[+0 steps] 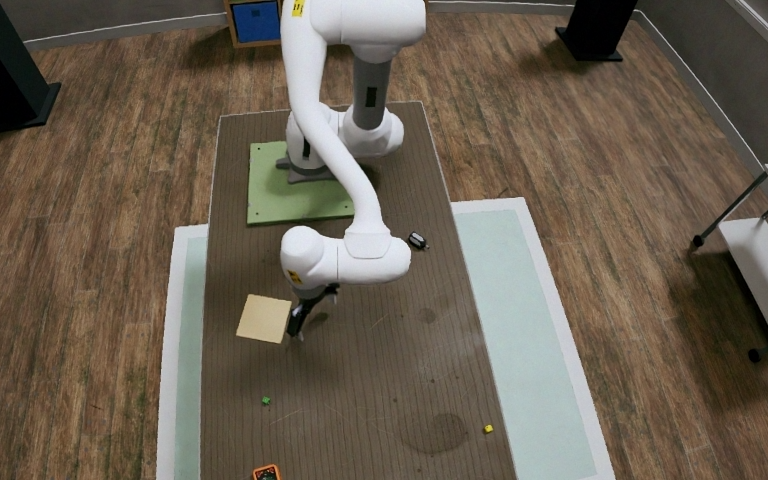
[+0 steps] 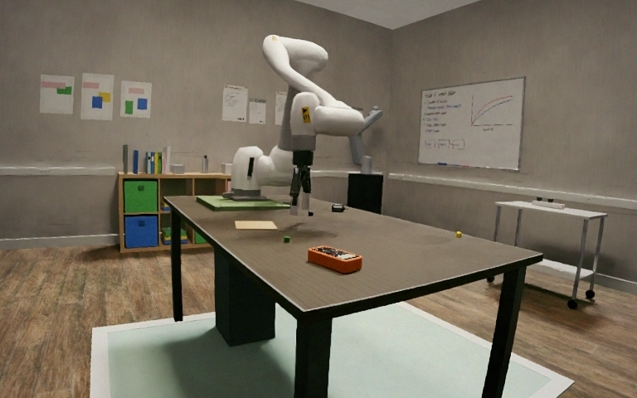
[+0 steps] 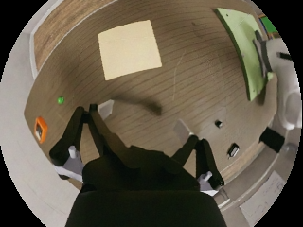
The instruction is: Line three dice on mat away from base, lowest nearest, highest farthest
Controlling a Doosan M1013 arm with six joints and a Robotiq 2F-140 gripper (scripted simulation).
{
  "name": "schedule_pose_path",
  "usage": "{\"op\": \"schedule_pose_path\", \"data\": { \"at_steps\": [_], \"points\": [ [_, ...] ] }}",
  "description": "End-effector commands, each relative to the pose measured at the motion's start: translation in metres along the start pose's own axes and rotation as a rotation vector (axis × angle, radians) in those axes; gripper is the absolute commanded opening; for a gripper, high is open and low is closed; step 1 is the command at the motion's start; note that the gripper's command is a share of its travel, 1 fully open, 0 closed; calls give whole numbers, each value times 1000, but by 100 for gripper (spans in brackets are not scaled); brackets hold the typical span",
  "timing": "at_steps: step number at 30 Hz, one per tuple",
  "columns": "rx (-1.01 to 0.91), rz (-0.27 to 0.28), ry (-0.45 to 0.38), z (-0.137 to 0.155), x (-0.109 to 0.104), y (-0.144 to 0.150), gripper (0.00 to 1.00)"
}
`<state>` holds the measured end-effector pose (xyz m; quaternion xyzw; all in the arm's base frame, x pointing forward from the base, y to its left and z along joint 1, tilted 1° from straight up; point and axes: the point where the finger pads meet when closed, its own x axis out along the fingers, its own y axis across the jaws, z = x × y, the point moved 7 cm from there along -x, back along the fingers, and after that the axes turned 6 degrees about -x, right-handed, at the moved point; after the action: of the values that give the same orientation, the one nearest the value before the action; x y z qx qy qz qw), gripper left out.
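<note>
The tan mat (image 1: 264,318) lies flat on the table's left side; it also shows in the wrist view (image 3: 129,48). A green die (image 1: 265,400) sits on the table beyond the mat, away from the base. A yellow die (image 1: 487,428) sits far off near the table's right edge. A small dark die (image 3: 219,123) shows in the wrist view on bare table; the arm hides it in the overhead view. My gripper (image 1: 300,325) hangs open and empty above the table, just beside the mat's right edge. None of the dice is on the mat.
An orange device (image 1: 266,472) lies at the table's far end. A small black gadget (image 1: 417,240) lies near the right edge, level with my forearm. The green base plate (image 1: 296,184) holds the robot's base.
</note>
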<state>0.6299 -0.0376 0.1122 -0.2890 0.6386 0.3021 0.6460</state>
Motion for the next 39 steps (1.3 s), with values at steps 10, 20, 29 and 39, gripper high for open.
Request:
{"op": "schedule_pose_path", "data": {
  "at_steps": [10, 20, 29, 39],
  "points": [
    [1, -2, -1, -1, -1, 129, 100],
    [1, -2, -1, -2, -1, 180, 100],
    [1, -2, -1, -2, -1, 209, 100],
    [1, -2, -1, -3, -1, 230, 100]
  ]
}}
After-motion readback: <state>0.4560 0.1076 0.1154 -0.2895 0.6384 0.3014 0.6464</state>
